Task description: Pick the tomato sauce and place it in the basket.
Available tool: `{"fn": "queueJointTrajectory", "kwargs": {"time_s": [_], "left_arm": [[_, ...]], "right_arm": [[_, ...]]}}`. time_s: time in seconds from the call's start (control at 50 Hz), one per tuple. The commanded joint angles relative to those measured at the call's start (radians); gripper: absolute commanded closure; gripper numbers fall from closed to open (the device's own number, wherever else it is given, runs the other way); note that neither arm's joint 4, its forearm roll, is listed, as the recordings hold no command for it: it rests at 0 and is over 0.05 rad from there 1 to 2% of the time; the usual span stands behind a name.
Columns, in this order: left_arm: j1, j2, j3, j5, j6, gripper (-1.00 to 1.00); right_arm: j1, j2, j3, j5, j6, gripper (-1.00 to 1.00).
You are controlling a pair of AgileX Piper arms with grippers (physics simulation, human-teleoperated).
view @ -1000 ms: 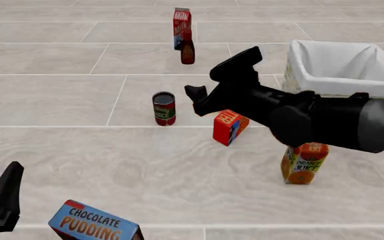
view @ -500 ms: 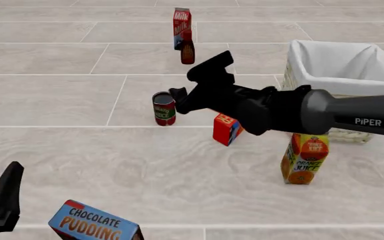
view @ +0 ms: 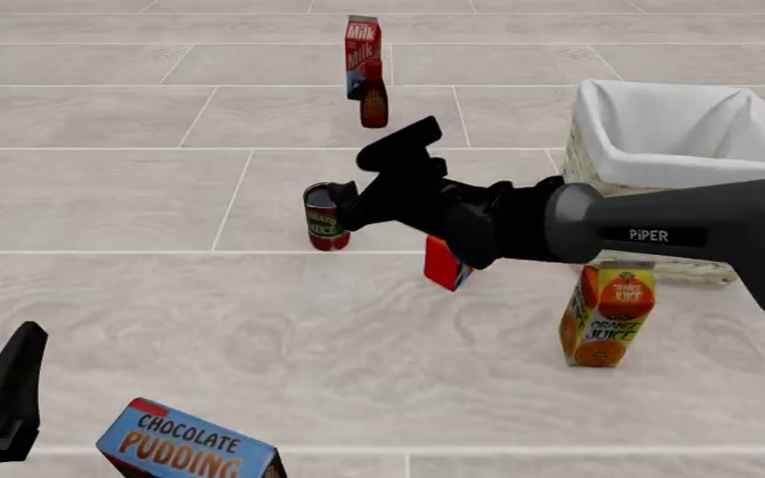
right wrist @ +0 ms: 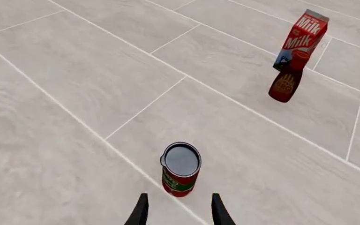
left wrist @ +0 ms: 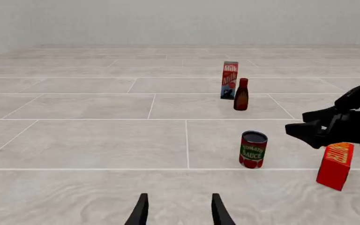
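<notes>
Two arms are in view, and only the right gripper is near the tomato sauce. The can stands upright at centre-left of the front view, long axis vertical, on the pale tiled table. The right gripper's fingers are spread apart and hold nothing; the lower fingertip is level with the can's top rim and just right of it, whether touching cannot be told. In the right wrist view the can is seen just beyond the two fingertips, centred on the gap between them. The left gripper sits at lower left, well apart from the can, open and empty in its own wrist view. The basket lies at upper right. Free floor surrounds the can on its left side; a red box stands to its right, under the arm.
</notes>
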Motion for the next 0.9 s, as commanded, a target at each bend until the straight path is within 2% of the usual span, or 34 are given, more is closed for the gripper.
{"fn": "queueJointTrajectory", "kwargs": {"time_s": [0.02,0.4,0.46,0.9], "left_arm": [[0.0,0.0,0.0,0.0,0.0,-1.0],[0.0,0.0,0.0,0.0,0.0,-1.0],[0.0,0.0,0.0,0.0,0.0,-1.0],[0.0,0.0,0.0,0.0,0.0,-1.0]], "right_arm": [[-0.008,0.052,-0.033,-0.023,0.002,-1.0],[-0.027,0.183,-0.134,-0.06,0.013,-1.0],[-0.036,0.217,-0.175,-0.051,0.01,-1.0],[-0.022,0.311,-0.257,-0.036,0.024,-1.0]]}}
